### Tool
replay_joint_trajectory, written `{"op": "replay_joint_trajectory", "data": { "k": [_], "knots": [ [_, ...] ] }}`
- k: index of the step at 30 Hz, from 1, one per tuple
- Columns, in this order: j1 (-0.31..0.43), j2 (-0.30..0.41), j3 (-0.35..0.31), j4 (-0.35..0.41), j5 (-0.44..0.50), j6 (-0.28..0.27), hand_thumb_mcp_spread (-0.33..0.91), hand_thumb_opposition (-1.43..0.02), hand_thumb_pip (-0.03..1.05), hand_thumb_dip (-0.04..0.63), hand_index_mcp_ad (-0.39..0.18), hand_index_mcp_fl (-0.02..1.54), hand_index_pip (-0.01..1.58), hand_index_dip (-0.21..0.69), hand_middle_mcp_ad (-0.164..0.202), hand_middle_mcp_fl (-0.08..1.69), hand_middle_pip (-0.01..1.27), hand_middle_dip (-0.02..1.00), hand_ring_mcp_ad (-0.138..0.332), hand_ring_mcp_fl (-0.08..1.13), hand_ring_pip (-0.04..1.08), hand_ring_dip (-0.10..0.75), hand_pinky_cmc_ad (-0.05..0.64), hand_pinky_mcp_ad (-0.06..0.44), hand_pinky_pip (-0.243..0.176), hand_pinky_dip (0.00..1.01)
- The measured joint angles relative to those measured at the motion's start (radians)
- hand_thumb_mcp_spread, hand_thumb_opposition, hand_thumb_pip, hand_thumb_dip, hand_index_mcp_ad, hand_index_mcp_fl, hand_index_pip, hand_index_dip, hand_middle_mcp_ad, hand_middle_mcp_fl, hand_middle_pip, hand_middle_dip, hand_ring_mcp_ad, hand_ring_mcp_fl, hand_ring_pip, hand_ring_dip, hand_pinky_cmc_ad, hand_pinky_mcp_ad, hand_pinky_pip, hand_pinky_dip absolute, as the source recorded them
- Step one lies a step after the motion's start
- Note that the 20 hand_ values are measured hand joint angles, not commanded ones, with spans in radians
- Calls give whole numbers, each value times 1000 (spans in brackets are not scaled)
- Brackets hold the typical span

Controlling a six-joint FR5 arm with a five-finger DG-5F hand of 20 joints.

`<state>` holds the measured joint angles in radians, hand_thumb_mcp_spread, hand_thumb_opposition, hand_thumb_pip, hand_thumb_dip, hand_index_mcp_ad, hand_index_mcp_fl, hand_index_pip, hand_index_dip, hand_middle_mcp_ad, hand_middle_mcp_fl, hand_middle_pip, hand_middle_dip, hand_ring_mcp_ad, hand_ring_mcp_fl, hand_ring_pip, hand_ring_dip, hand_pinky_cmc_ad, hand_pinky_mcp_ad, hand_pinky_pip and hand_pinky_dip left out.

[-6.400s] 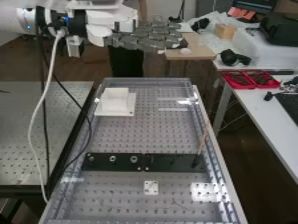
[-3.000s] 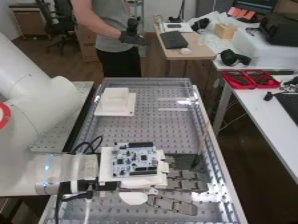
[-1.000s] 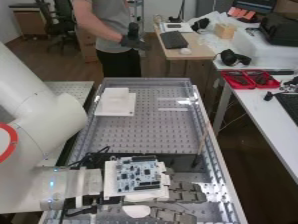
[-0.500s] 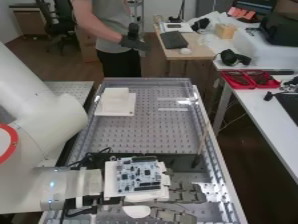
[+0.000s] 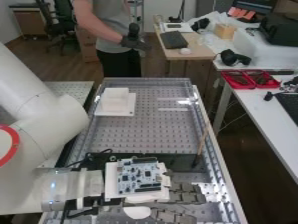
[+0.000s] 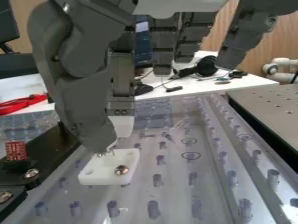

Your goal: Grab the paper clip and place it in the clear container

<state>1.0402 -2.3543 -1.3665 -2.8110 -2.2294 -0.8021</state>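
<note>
Low over the bench's near end, the hand (image 5: 187, 196) stretches to the right in the high view, its dark fingers spread and fairly straight. In the wrist view the hand (image 6: 78, 95) is open; one digit's tip is at a small white plate (image 6: 92, 172) with a screw, contact unclear. A thin pale line (image 6: 179, 122) lies on the clear surface beyond the plate; I cannot tell whether it is the paper clip. Clear plastic with raised edges (image 5: 148, 80) covers the perforated bench, possibly the clear container.
A black strip (image 5: 189, 161) crosses the bench beside the hand, with a thin brown stick (image 5: 202, 145) leaning near its right end. A white block on a base (image 5: 116, 104) stands at the far left. Red bins (image 5: 247, 79) are on the side table.
From high at the upper left, the arm has come down over the bench's near end. The hand then shifted slightly toward the near edge and has barely moved over the last second.
</note>
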Motion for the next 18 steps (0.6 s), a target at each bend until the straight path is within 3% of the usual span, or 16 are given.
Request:
{"op": "replay_joint_trajectory", "data": {
  "k": [18],
  "knots": [
    [2,-4,16,-9,-17,-3,515,-855,529,279,-154,405,1272,148,80,115,134,171,49,14,101,58,295,229,-26,188]
  ]
}}
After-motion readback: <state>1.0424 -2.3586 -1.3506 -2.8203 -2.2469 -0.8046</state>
